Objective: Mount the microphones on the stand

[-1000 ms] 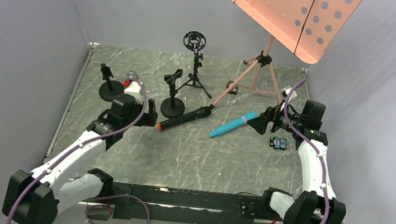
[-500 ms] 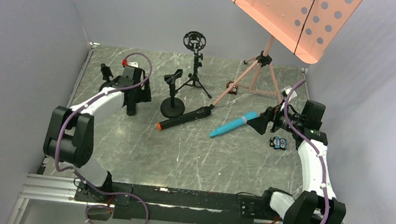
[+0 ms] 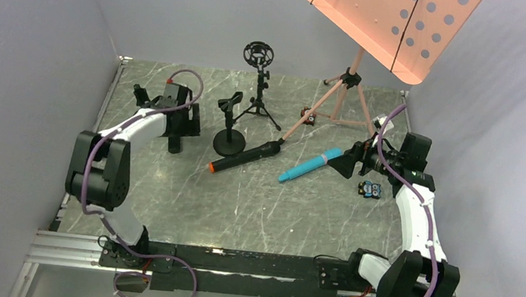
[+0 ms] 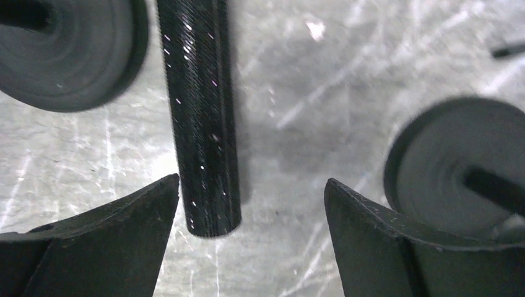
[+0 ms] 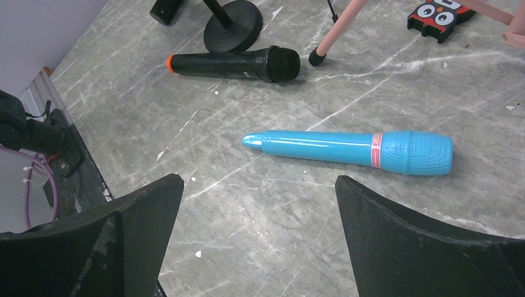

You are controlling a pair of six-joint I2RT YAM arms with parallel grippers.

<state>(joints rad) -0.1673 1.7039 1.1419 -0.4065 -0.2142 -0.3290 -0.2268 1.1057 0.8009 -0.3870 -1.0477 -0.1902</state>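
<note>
Left gripper: jaws wide, gripping nothing, straddling the black microphone handle. The handle lies flat on the table between two round stand bases. Its long axis runs straight away from the jaws, butt end nearest, off-centre in the gap. Right gripper likewise gapes; the cyan microphone lies ahead, untouched.

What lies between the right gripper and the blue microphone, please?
In the right wrist view, only bare grey tabletop separates the open right gripper from the blue microphone, which lies flat ahead of it.
</note>
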